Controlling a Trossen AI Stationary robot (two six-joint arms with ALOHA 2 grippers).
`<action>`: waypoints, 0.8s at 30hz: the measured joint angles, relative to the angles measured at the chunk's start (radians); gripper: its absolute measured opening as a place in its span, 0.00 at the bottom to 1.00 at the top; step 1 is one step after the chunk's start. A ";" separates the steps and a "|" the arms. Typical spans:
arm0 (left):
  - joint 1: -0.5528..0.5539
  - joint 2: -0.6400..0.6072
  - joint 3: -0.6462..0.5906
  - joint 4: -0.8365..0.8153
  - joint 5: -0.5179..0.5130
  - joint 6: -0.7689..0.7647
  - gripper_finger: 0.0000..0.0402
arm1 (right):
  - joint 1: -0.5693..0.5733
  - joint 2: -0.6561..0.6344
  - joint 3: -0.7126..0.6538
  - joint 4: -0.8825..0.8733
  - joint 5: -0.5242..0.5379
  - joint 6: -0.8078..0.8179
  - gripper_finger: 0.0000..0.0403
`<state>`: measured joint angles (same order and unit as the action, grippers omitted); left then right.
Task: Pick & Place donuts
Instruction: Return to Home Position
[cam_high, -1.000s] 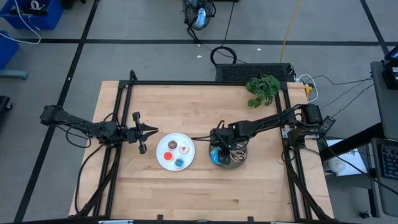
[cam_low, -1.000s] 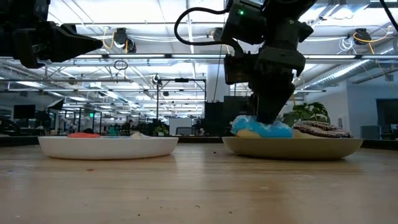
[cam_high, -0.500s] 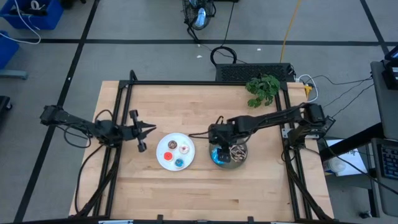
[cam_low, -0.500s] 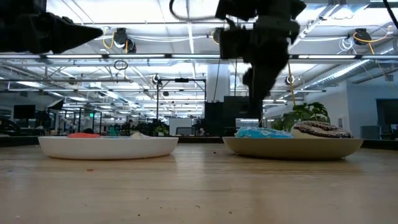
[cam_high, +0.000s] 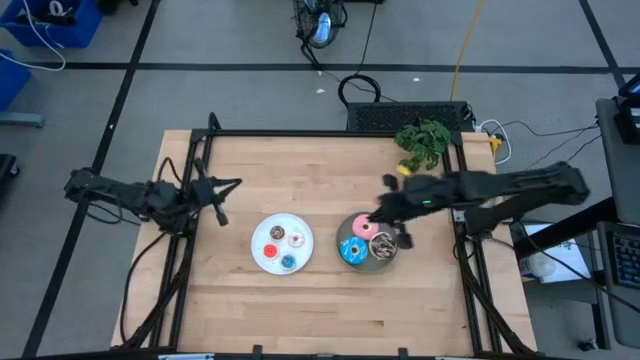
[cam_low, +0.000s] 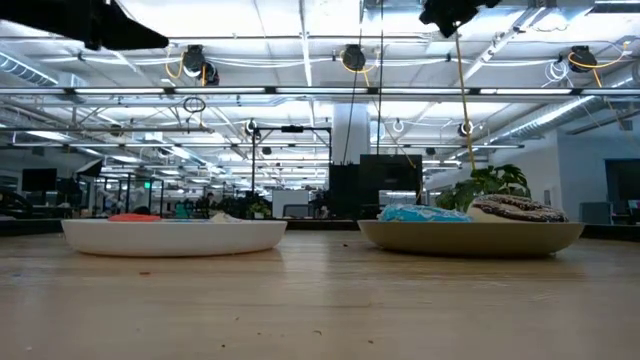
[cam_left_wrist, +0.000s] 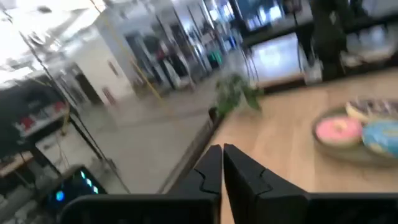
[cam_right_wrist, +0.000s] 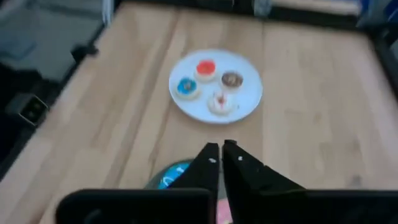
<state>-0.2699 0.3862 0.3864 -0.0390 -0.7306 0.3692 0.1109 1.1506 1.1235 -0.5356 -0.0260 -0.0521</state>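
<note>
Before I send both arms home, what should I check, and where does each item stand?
1. On the grey plate: pink donut, blue donut, brown sprinkled donut: ok.
2. On the white plate: tiny red donut, tiny brown donut, tiny light blue donut, tiny whitish-pink donut: ok.
3. left gripper shut, empty: ok.
4. right gripper shut, empty: ok.
5. Both grippers clear of the plates: ok.

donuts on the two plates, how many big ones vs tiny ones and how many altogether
big donuts, on the grey plate: 3 (pink, blue, brown sprinkled)
tiny donuts, on the white plate: 4 (red, brown, light blue, whitish-pink)
total: 7
</note>
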 joint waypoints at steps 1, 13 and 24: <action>-0.001 0.000 0.035 -0.082 0.006 -0.025 0.03 | 0.006 -0.055 -0.044 0.032 0.004 -0.002 0.02; -0.001 -0.119 0.053 -0.134 0.312 -0.076 0.01 | 0.053 -0.606 -0.613 0.465 0.080 0.053 0.00; 0.000 -0.381 -0.311 0.163 0.225 -0.088 0.00 | 0.064 -0.942 -0.792 0.420 0.076 0.058 0.00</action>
<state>-0.2696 0.0049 0.0750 0.1237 -0.5061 0.2812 0.1749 0.2087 0.3318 -0.1158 0.0496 0.0061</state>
